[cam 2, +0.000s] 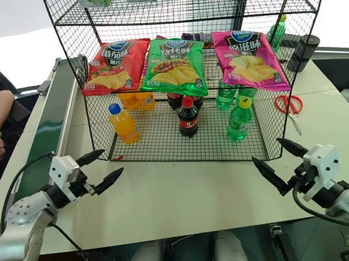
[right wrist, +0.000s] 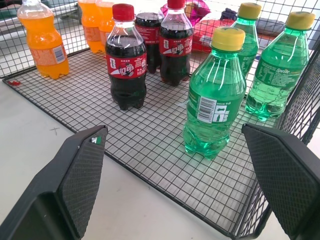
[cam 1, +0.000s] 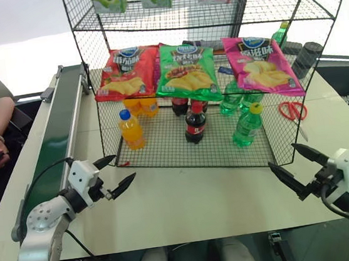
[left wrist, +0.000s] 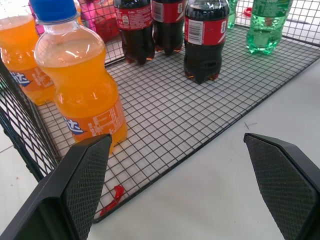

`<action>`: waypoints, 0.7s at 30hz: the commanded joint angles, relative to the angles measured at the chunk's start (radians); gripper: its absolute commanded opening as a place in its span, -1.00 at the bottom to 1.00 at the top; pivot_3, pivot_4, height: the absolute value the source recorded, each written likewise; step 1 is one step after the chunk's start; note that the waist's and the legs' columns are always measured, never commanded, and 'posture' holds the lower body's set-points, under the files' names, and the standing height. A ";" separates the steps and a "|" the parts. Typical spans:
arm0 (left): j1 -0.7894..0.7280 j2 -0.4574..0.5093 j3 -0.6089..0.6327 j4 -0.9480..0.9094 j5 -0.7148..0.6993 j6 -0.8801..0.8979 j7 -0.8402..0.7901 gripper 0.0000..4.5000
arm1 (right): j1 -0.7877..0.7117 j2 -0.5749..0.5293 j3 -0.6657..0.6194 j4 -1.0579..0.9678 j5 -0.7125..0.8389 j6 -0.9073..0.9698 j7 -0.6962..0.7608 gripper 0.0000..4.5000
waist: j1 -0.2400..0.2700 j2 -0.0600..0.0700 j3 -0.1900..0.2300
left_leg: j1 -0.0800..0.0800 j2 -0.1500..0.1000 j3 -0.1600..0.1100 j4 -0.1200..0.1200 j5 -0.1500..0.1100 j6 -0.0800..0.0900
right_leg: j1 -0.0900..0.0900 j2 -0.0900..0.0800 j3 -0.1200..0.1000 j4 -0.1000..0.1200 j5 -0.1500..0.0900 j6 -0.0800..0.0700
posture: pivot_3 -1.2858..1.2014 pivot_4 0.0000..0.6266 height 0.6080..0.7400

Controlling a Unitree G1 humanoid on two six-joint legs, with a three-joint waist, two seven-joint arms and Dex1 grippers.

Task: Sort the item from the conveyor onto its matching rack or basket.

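The table (cam 1: 189,204) is seen carrying the rack (cam 1: 165,158), with the conveyor (cam 1: 55,134) running along the robot's left side; no bottle is seen on the visible stretch of belt. On the rack's bottom tier, orange bottles (cam 1: 131,129) are stood at the left, cola bottles (cam 1: 195,122) in the middle and green bottles at the right; three chip bags (cam 1: 188,72) are laid on the tier above. The green bottle (cam 1: 248,126) with the yellow cap is found upright at the front of its group, on the wire floor, touched by neither gripper, so the sort is judged either done or awaiting a fresh item. The left gripper (cam 1: 114,175) is held with fingers spread wide and empty, over bare table just ahead of the rack's front left corner, aimed toward the orange bottle. The right gripper (cam 1: 295,168) is likewise held wide and empty, near the front right corner. The green bottle lies ahead of the right gripper and slightly inward, its long axis vertical; the right arm is clearly the nearer one. Red scissors (cam 1: 293,110) are seen on the table beside the rack.
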 commanded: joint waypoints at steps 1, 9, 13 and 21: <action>0.003 0.009 0.035 -0.039 -0.007 0.002 0.011 1.00 | -0.011 0.003 0.002 -0.016 -0.004 -0.014 -0.005 0.99 | 0.000 0.000 0.000 | 0.000 0.000 0.000 0.000 0.000 0.000 | 0.000 0.000 0.000 0.000 0.000 0.000 | 0.03 -0.52 0.88; 0.003 0.006 0.031 -0.040 -0.006 0.007 0.025 1.00 | -0.037 -0.002 0.020 -0.027 -0.012 0.003 -0.027 0.99 | 0.000 0.000 0.000 | 0.000 0.000 0.000 0.000 0.000 0.000 | 0.000 0.000 0.000 0.000 0.000 0.000 | 0.03 -0.52 0.88; -0.006 0.000 0.023 -0.034 0.000 0.007 0.031 1.00 | -0.048 -0.004 0.027 -0.030 -0.014 0.007 -0.037 0.99 | 0.000 0.000 0.000 | 0.000 0.000 0.000 0.000 0.000 0.000 | 0.000 0.000 0.000 0.000 0.000 0.000 | 0.03 -0.52 0.88; -0.031 -0.012 0.013 -0.018 0.010 0.003 0.034 1.00 | -0.058 -0.004 0.032 -0.019 -0.016 -0.002 -0.038 0.99 | 0.000 0.000 0.000 | 0.000 0.000 0.000 0.000 0.000 0.000 | 0.000 0.000 0.000 0.000 0.000 0.000 | 0.03 -0.52 0.88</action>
